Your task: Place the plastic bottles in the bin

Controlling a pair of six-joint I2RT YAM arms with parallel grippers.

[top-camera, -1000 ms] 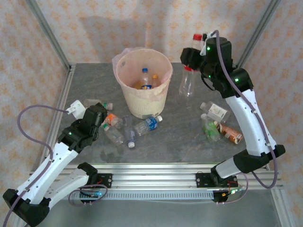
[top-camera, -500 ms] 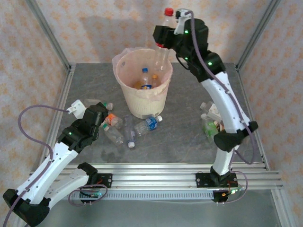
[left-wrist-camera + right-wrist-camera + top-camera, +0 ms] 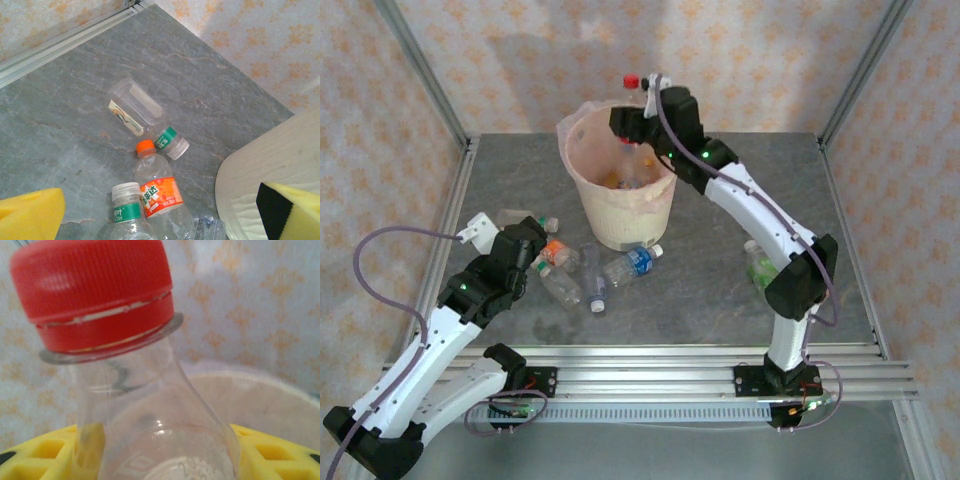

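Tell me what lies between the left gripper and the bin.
An orange-labelled bottle lies between left gripper and bin, seen in the top view.

Bright, even light casts a soft grey shadow of the bin on the back wall; left wrist view sharp, right wrist view soft, with small glints on the clear bottle and blurred wallpaper behind.
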